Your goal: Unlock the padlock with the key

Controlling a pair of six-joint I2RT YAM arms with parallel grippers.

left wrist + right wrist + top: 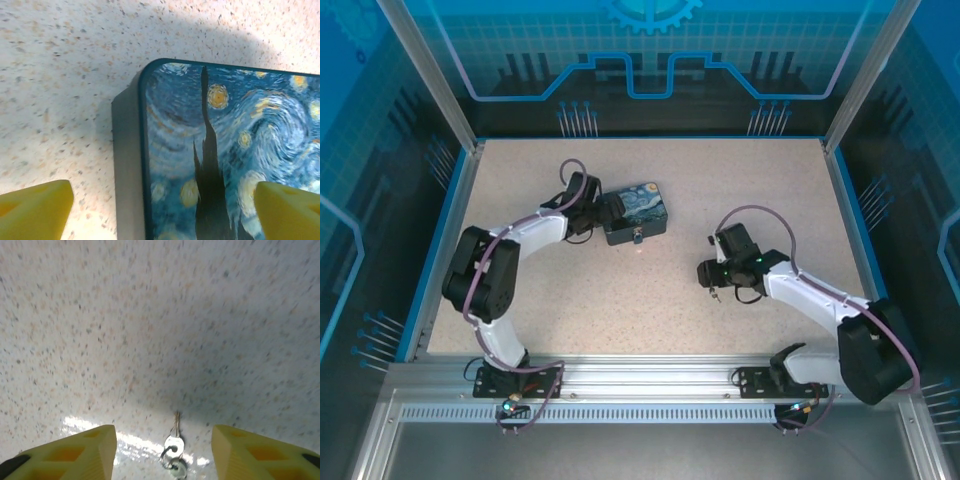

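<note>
Key (174,437) lies flat on the desk (150,315), untouched between the parted fingers of the right hand (164,440). It looks thin, stiff, light and probably slippery, so pinch its ringed head. Padlock (638,238) sits at the tin's (225,140) front. The left hand (161,204) gapes over the tin's corner.

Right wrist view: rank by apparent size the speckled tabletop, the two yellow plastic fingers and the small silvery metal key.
1. the speckled tabletop, largest.
2. the two yellow plastic fingers, alike in size; they are nearest the camera, so they look enlarged.
3. the small silvery metal key, lying between them.
</note>
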